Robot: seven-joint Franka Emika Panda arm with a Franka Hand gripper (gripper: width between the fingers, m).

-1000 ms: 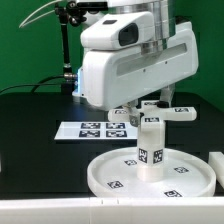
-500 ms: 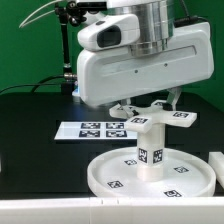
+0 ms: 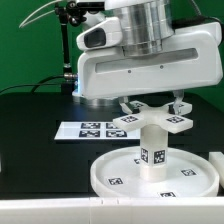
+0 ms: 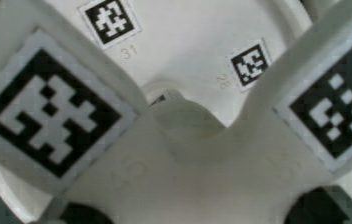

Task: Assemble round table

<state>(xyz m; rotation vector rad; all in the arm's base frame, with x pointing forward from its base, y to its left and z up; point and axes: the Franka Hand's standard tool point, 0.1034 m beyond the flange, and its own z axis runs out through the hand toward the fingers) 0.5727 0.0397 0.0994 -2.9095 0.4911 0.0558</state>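
Observation:
The large rimmed round disc (image 3: 103, 172) lies flat on the black table near the front. The short cylindrical leg (image 3: 153, 150) stands upright in its middle. The cross-shaped foot (image 3: 150, 119) sits level on top of the leg, its tagged arms spread out. My gripper (image 3: 152, 106) comes straight down from above and is shut on the foot's centre. In the wrist view the foot (image 4: 173, 150) fills the picture with two tagged arms. The disc (image 4: 191, 45) shows below it. My gripper (image 4: 208, 212) shows only as dark fingertips at the edge.
The marker board (image 3: 92, 130) lies flat behind the disc toward the exterior view's left. A white piece (image 3: 214, 160) shows at the exterior view's right edge. A dark stand (image 3: 70, 45) rises at the rear left.
My gripper has turned about its vertical axis with the foot in it. The foot's arms have swung round on top of the leg. Disc and leg have turned a little and shifted slightly to the exterior view's right.

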